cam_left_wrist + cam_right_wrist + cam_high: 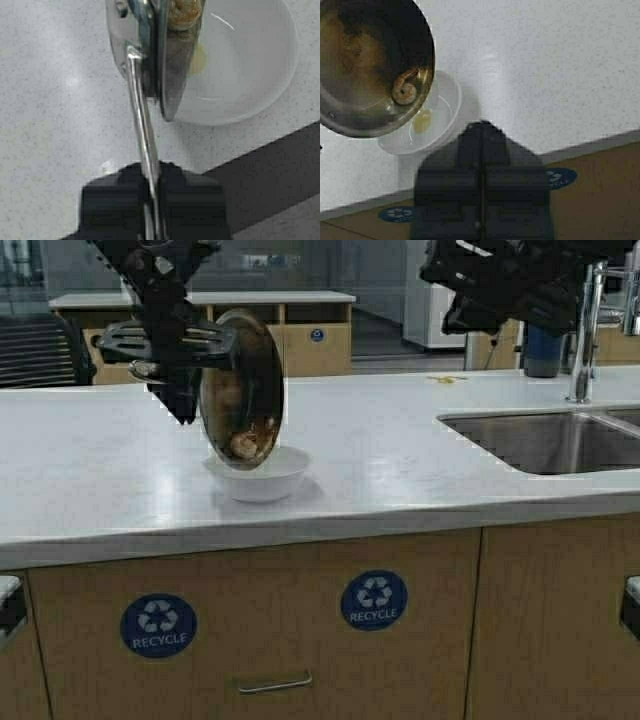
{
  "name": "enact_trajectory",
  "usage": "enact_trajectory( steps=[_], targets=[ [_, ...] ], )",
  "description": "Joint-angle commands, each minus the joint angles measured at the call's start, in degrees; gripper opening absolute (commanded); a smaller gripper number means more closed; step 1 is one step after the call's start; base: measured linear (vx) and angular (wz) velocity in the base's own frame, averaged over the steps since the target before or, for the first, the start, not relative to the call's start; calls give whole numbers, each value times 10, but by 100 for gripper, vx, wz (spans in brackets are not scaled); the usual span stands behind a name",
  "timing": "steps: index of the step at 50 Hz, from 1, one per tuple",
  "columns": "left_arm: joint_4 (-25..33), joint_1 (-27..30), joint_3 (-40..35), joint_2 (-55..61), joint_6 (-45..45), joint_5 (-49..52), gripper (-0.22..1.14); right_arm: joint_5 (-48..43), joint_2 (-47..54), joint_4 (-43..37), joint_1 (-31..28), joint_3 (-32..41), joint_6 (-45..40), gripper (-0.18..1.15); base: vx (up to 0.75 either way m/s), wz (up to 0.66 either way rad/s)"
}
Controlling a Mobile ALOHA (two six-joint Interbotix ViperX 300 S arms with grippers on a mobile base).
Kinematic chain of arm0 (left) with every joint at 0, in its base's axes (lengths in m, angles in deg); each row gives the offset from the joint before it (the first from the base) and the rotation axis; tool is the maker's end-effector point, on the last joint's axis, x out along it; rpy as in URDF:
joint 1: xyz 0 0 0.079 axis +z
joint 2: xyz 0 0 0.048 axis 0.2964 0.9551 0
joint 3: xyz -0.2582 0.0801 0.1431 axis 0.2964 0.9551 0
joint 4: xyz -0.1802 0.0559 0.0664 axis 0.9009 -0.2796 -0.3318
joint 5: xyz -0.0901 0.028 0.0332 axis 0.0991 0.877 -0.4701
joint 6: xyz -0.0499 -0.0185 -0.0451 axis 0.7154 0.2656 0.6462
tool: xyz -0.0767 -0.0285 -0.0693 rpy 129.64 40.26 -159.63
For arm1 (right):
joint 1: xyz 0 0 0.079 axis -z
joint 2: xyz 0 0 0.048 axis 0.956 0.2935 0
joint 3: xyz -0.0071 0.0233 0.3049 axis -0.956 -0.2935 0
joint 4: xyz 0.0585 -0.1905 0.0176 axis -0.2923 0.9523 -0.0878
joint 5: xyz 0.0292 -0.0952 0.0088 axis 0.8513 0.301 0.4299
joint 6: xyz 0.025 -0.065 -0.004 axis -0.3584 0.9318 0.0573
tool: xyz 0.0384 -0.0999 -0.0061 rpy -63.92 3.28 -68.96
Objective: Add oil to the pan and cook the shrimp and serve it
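Pan point(242, 390) held nearly on edge above white bowl point(262, 475), browned inside facing the robot's right, lowest rim just over the bowl's mouth. Left gripper point(152, 192) clamped narrow on pan handle point(141, 125), handle running straight back from the pan into the closed fingers. Shrimp point(404, 91) resting against the pan's lowest inner wall, directly above the bowl's opening, not yet out. Small pool of yellowish oil point(422, 121) already lying in the bowl's bottom; otherwise bowl holds nothing visible. Bowl standing on countertop point(400, 455) close to its front edge, left of centre, well apart from sink point(550, 440) at the right end. Right gripper point(481, 165) raised above the counter on the sink side, pincer drawn together and holding nothing, well apart from the pan. Serving step judged almost complete: slightly more tilt, or a shake, likely needed to drop the shrimp. Risk judged: shrimp clinging to the oily wall.
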Motion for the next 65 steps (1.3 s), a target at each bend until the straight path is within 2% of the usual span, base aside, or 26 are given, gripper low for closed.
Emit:
enact_trajectory(
  steps=[1, 17, 26, 31, 43, 54, 65],
  targets=[
    [-15, -2, -31, -16, -12, 7, 4, -6, -11, -1, -1, 6, -1, 6, 0, 0],
    [-30, -2, -45, -20, -11, 16, 4, -7, -11, -1, -1, 7, -1, 6, 0, 0],
    [-4, 2, -53, -43, -5, 11, 4, -7, -11, -1, -1, 6, -1, 6, 0, 0],
    [47, 15, -40, -63, 5, -16, 4, -7, -11, -1, -1, 7, -1, 6, 0, 0],
    [249, 62, 57, -113, 23, -185, 4, -7, -11, -1, -1, 8, -1, 6, 0, 0],
    [363, 62, 142, -121, 59, -308, 4, -7, -11, -1, -1, 7, -1, 6, 0, 0],
    [380, 63, 215, -109, 159, -449, 4, -4, -11, -1, -1, 9, 0, 6, 0, 0]
  ],
)
